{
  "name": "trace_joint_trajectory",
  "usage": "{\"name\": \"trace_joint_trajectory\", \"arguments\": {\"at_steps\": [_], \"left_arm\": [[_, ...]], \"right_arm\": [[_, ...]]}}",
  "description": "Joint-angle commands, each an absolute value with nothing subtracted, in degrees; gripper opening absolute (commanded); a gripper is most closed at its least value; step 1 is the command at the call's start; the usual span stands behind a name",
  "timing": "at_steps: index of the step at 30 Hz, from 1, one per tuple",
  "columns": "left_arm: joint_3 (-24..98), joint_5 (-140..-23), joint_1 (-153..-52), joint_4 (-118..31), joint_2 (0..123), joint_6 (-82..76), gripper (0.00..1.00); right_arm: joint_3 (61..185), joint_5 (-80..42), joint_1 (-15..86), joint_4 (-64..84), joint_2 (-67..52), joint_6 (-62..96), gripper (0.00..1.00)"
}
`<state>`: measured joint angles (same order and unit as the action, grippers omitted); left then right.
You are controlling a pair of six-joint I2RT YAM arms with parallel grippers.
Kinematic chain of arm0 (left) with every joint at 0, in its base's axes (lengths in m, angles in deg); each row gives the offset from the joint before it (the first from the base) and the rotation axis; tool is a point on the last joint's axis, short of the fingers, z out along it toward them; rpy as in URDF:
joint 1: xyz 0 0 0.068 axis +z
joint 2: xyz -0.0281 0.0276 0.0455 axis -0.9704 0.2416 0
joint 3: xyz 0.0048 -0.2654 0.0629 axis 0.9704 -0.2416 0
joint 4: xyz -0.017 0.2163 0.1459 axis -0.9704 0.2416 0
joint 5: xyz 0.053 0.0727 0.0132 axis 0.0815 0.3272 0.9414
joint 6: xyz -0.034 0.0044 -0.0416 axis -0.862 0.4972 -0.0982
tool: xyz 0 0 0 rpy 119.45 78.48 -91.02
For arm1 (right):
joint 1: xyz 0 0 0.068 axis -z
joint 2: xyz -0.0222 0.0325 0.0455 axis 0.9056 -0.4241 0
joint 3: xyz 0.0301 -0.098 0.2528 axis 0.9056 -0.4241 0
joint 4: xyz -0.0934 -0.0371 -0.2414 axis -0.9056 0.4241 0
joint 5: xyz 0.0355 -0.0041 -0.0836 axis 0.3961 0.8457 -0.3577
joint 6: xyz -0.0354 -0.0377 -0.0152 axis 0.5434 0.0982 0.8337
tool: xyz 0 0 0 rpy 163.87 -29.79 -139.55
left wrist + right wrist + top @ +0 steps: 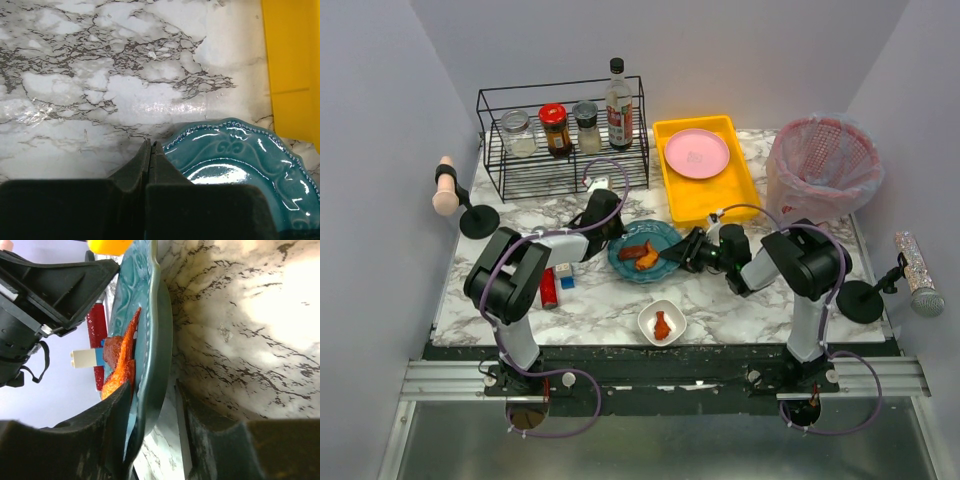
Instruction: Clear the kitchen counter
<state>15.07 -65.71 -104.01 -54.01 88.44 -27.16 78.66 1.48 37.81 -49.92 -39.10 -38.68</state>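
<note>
My right gripper stands narrowly open around the rim of the teal plate, one finger over and one under it, while the left gripper is closed on nothing just beside the opposite edge. The plate lies in the middle of the kitchen counter, and I fear a bite only at the rim lets it tilt on lifting, so the food pieces slide onto the marble.

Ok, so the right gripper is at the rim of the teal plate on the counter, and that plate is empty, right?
Not empty. The teal plate holds reddish-orange food pieces, as the top external and right wrist views show. The rest stands: the right gripper is at its rim, on the counter.
</note>
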Motion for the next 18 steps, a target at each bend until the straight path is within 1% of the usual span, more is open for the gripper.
{"name": "trace_joint_trajectory", "arguments": {"at_steps": [1, 11, 12, 14, 15, 18], "left_arm": [[9.5, -69.3, -106.7, -36.3, 94.1, -27.3, 0.00], [10.0, -68.3, -106.6, -34.5, 90.6, -27.2, 0.00], [10.2, -68.2, -106.7, -34.2, 90.3, -27.0, 0.00], [10.7, -67.6, -106.6, -33.2, 89.7, -27.0, 0.00], [10.9, -67.3, -106.6, -32.8, 89.3, -26.9, 0.12], [11.7, -66.7, -106.5, -31.4, 87.6, -26.6, 0.35]], "right_arm": [[77.0, 0.7, 37.5, -44.3, -42.8, -38.1, 0.44], [74.0, 0.8, 37.5, -49.6, -41.5, -40.7, 0.03], [73.7, 0.8, 37.5, -50.0, -41.3, -41.0, 0.01], [73.1, 1.1, 37.5, -50.9, -40.8, -41.7, 0.01], [72.9, 1.2, 37.5, -51.1, -40.6, -42.0, 0.01], [72.1, 1.4, 37.5, -51.9, -39.5, -42.8, 0.01]]}}
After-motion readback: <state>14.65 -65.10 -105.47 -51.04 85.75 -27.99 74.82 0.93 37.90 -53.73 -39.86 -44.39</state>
